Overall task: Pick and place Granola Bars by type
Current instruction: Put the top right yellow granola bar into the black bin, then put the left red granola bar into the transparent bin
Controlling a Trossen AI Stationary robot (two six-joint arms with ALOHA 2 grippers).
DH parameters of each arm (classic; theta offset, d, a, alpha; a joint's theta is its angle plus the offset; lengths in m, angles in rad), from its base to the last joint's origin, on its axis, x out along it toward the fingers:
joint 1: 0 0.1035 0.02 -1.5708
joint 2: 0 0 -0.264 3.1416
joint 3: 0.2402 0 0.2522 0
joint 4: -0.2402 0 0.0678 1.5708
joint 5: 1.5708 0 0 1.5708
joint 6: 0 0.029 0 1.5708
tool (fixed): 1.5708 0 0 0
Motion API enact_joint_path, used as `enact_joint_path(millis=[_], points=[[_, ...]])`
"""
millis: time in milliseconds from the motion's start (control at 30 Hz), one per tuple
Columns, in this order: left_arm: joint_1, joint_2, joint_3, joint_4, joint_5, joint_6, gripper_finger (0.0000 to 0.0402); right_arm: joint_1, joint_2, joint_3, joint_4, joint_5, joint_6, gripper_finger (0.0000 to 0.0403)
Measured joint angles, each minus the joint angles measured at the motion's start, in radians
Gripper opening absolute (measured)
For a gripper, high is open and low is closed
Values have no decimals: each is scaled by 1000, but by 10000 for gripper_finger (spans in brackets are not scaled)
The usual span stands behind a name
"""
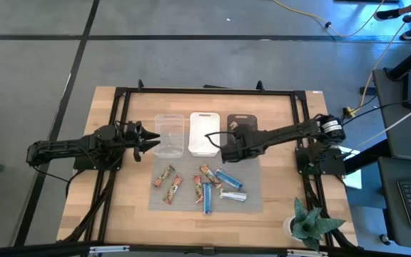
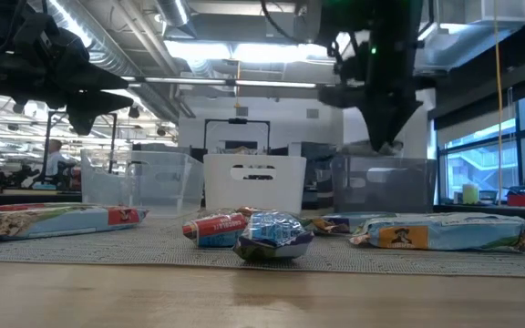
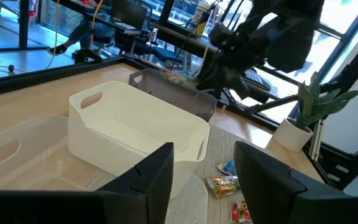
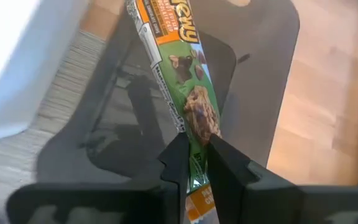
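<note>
3 bins (image 1: 204,133), 1 held bar (image 4: 188,93)

The right arm reaches in across the table, and its gripper (image 4: 194,163) is pinched shut. The left arm stretches in from the other side. Its gripper (image 1: 150,140) hangs in the air, fingers (image 3: 157,177) seemingly partly apart.

Beside the white bin (image 1: 205,133), the dark bin (image 1: 242,123) gapes open-topped, but the right gripper (image 1: 228,153) with its clamped granola bar (image 4: 180,68) hangs over its near edge; the clear bin (image 1: 170,134) on the white bin's other side has the left gripper (image 1: 153,140) at its rim
</note>
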Motion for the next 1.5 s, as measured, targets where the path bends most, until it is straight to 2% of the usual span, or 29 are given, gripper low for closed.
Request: enact_joint_path(millis=[267,533,833,933,1133,1333,1500], points=[[0,0,0,0,0,0,162,-48,0,-92,100,-75,-3,58],[0,0,0,0,0,0,162,-50,0,-154,172,-83,-13,59],[0,0,0,0,0,0,162,-54,0,-152,171,-99,-46,123],[0,0,0,0,0,0,162,-54,2,-100,88,-129,-180,136],[0,0,0,0,0,0,162,-29,2,104,-73,-162,-431,139],[0,0,0,0,0,0,162,51,0,286,14,-312,-809,139],[0,0,0,0,0,0,162,138,0,318,104,-286,-972,139]])
